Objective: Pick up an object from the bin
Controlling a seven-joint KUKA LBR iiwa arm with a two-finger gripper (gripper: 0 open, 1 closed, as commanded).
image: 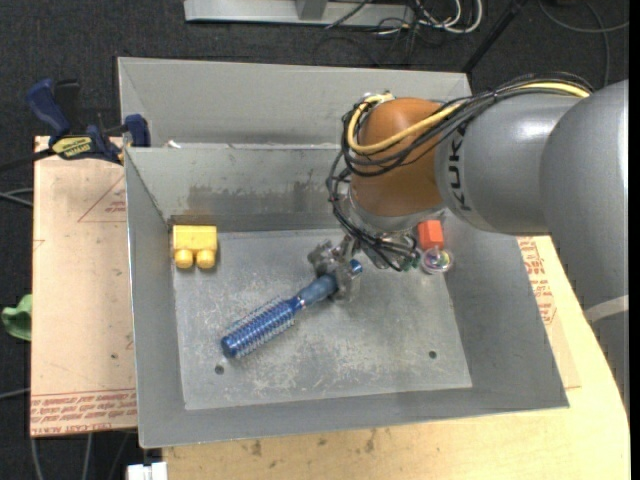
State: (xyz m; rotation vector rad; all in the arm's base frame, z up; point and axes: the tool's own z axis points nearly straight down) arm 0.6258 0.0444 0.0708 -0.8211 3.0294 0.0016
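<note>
My gripper (337,265) is low in the middle of the bin, right at the upper-right end of a blue brush (262,326). The brush lies flat and slants from the gripper down to the lower left, its bristled head at the far end and its smooth handle by the gripper. The handle tip touches or sits just under the gripper. A small orange-red block (430,234) and a little clear pinkish piece (437,261) lie just right of the gripper, partly under the arm.
A yellow two-knob toy block (194,246) rests near the bin's left wall at the back. The arm and its orange cover hang over the bin's right rear part. Bare floor lies along the front and right.
</note>
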